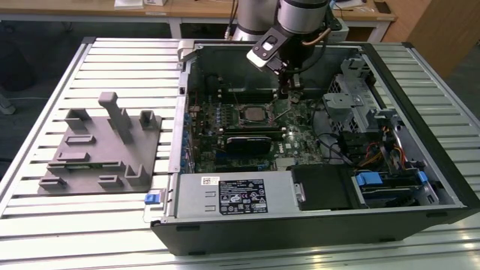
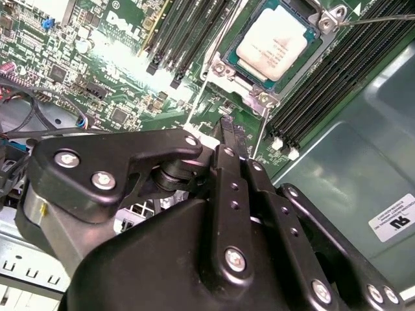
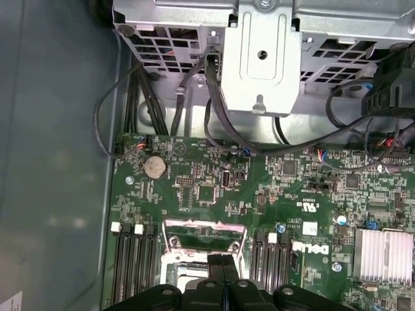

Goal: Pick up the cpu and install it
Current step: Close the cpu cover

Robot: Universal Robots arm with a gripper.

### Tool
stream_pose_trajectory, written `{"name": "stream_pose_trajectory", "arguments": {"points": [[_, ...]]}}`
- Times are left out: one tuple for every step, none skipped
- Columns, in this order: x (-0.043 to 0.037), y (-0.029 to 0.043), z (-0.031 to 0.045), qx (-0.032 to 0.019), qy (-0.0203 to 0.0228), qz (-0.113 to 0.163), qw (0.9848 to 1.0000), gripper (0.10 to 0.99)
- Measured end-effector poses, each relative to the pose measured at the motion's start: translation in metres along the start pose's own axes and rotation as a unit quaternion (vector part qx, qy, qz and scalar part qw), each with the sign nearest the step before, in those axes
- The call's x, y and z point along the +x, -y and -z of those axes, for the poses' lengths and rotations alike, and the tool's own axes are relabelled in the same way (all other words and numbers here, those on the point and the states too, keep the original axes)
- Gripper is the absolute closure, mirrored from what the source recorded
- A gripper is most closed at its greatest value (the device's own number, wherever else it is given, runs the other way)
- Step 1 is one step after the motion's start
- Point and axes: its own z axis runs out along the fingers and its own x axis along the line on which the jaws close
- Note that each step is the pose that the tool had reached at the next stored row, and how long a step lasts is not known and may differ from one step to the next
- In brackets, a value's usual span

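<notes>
The cpu [image 2: 271, 40] lies flat in the motherboard socket [image 2: 258, 97], pale metal top facing up. Being square, it has no real long axis, and its edges sit square with the socket frame. The claw [image 2: 228, 124] hangs just beside the socket, fingers pressed together and gripping nothing. The chip looks light, rigid and slick-topped, probably delicate underneath, and is best taken by two opposite edges.

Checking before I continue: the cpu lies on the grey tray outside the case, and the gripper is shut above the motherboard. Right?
No. The cpu lies in the socket on the motherboard, not on the grey tray, as the second wrist view shows. The gripper is shut above the motherboard, as you said.
</notes>
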Motion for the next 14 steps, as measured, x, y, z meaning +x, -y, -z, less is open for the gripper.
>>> {"name": "stream_pose_trajectory", "arguments": {"points": [[0.0, -0.0004, -0.0004, 0.0, 0.0, 0.0, 1.0, 0.98], [-0.0001, -0.0009, -0.0008, 0.0, 0.0, 0.0, 1.0, 0.98], [-0.0001, -0.0015, -0.0012, 0.0, 0.0, 0.0, 1.0, 0.98], [-0.0002, -0.0022, -0.0016, 0.0, 0.0, 0.0, 1.0, 0.98], [-0.0002, -0.0029, -0.0019, 0.0, 0.0, 0.0, 1.0, 0.98], [-0.0003, -0.0035, -0.0024, 0.0, 0.0, 0.0, 1.0, 0.98], [-0.0003, -0.004, -0.0027, 0.0, 0.0, 0.0, 1.0, 0.98], [-0.0004, -0.0045, -0.0032, 0.0, 0.0, 0.0, 1.0, 0.98], [-0.0004, -0.0052, -0.0036, 0.0, 0.0, 0.001, 1.0, 0.98], [-0.0004, -0.0062, -0.0041, 0.0, -0.0001, 0.001, 1.0, 0.98], [-0.0005, -0.0071, -0.0046, 0.0001, 0.0, 0.001, 1.0, 0.98], [-0.0005, -0.0085, -0.0054, 0.0001, 0.0, 0.001, 1.0, 0.98], [-0.0004, -0.0096, -0.0061, 0.0002, 0.0, 0.001, 1.0, 0.98], [-0.0002, -0.0106, -0.0066, 0.0002, 0.0, 0.001, 1.0, 0.98]]}}
